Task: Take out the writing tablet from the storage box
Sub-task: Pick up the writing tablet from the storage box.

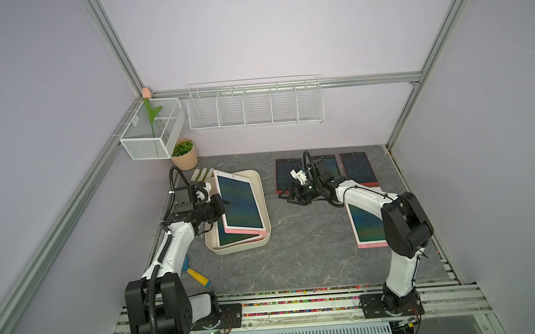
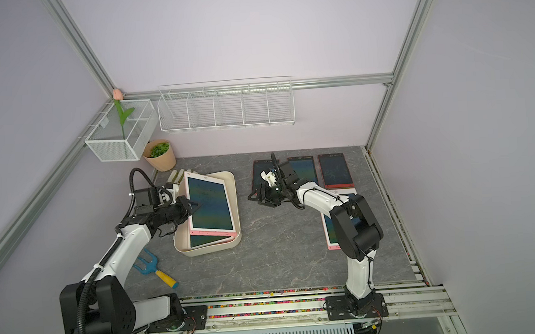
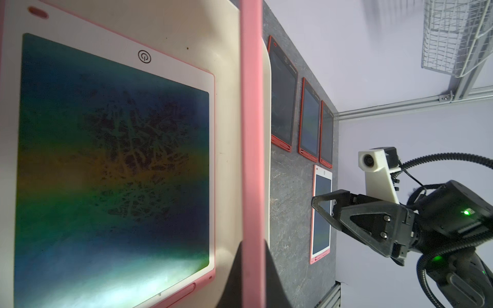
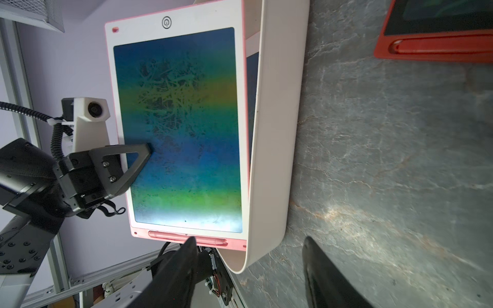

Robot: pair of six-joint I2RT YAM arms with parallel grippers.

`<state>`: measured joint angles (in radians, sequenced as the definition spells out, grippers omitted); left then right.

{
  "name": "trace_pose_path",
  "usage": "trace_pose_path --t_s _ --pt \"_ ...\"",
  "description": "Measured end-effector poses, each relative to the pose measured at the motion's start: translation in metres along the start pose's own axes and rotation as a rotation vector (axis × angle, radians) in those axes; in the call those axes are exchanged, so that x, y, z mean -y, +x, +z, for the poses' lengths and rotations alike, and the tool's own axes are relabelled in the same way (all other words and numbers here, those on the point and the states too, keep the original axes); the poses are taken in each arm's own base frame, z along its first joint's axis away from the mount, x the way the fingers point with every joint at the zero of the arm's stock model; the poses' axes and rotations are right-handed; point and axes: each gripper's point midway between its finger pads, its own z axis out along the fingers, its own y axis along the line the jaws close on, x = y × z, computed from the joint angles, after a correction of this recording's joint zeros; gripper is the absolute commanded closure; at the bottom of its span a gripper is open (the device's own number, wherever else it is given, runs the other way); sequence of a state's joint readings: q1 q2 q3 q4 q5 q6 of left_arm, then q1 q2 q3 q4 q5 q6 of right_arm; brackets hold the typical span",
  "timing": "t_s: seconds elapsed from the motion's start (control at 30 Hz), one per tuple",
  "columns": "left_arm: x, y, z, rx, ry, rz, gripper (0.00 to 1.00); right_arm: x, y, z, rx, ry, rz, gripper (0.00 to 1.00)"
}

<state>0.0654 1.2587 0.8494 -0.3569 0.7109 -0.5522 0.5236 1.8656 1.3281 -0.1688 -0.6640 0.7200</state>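
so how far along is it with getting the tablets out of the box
Looks done so far: three red tablets and a pink tablet lie on the table. In hand: the left gripper is shut on the edge of the top pink tablet, tilting it up from the storage box; the right gripper is open nearby. Left: set it down, then take the second pink tablet beneath.

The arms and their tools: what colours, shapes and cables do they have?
The left arm and right arm have white links and black joints. The left tool and right tool are black with triangular open-frame fingers; each has a white camera housing and black ribbed cable.
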Motion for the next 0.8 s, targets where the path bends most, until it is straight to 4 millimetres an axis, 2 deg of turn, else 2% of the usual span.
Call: trace_pose_path --t_s 0.23,0.43,0.63,0.8 --pt "0.027 0.003 -0.017 0.022 0.053 0.006 0.9 -0.007 0.005 -0.044 0.056 -0.016 -0.011 0.36" --pt "0.077 0.022 -0.017 -0.01 0.121 0.067 0.9 -0.002 0.018 -0.087 0.117 -0.031 0.004 0.36" --pt "0.12 0.066 0.006 -0.101 0.161 0.129 0.9 0.016 0.042 -0.115 0.141 -0.033 0.056 0.35" --pt "0.145 0.106 0.037 -0.184 0.178 0.169 0.9 0.028 0.065 -0.133 0.155 -0.049 0.103 0.33"
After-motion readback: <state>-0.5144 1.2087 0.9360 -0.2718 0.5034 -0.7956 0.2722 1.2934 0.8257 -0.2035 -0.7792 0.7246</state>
